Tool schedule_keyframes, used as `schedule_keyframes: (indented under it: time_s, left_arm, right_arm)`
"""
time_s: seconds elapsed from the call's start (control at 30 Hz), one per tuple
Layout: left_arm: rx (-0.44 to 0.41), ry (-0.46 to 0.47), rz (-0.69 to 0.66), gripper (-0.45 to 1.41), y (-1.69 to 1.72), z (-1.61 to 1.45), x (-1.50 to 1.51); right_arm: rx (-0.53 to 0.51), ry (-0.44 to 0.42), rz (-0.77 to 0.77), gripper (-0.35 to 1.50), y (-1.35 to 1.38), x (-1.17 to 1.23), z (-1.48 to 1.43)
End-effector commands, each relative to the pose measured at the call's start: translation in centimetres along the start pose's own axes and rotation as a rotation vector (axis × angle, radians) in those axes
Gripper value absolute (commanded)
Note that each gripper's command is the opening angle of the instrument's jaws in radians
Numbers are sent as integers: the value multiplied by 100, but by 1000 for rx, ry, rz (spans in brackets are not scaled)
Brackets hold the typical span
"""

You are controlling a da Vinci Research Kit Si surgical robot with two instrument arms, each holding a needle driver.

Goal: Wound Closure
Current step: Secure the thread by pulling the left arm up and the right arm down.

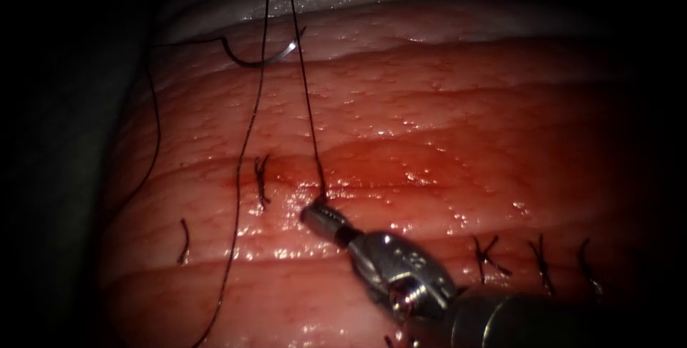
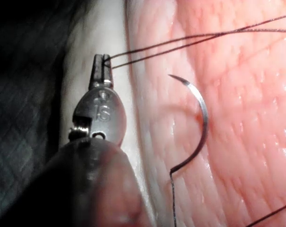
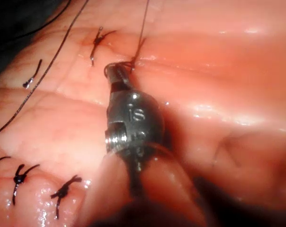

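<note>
The curved needle (image 1: 261, 58) lies free on the tissue (image 1: 444, 119), far above the stitched cut and in neither tool; the left wrist view shows the needle (image 2: 197, 123) resting flat with thread trailing from its end. My left tool (image 2: 105, 66) is shut on the thread (image 2: 181, 42), and two strands run taut from its jaws. Down at the cut, my right tool (image 1: 318, 213) has its jaws shut on the thread at a knot (image 1: 322, 194). The right wrist view shows the right tool (image 3: 115, 73) pressed against that knot (image 3: 133, 61). A taut strand (image 1: 304, 83) rises from there.
A second long strand (image 1: 243, 155) runs down the tissue left of the right tool. Tied stitches with cut ends sit at the left (image 1: 261, 180) (image 1: 184, 242) and at the right (image 1: 486, 255) (image 1: 540, 262). Red fluid (image 1: 372, 165) wets the tissue near the knot.
</note>
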Motion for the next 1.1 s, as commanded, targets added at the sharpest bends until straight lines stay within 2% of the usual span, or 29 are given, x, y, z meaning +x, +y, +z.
schedule_keyframes:
  time_s: [0.03,0.1,0.27,0.33,0.57,0.73,0.97,1.1]
  left_arm:
    - [6,0,1,-45,-5,9,-5]
    - [7,-1,1,-45,-6,10,-6]
    - [9,-5,7,-45,-1,10,-6]
    - [10,-6,8,-45,0,10,-6]
    - [10,-8,6,-45,-2,11,-7]
    - [11,-9,3,-45,-6,11,-7]
    - [15,-12,-3,-45,-11,12,-7]
    - [16,-15,-5,-45,-12,13,-8]
  right_arm:
    - [15,30,-114,-35,-2,-3,5]
    - [30,41,-217,-35,-2,0,4]
    - [181,125,-606,-35,2,9,-2]
    - [241,137,-684,-35,3,12,-3]
    - [408,153,-791,-35,5,24,-2]
    - [450,192,-798,-35,2,27,-2]
    - [578,224,-917,-35,-12,27,-8]
    - [599,237,-947,-35,-12,29,-7]
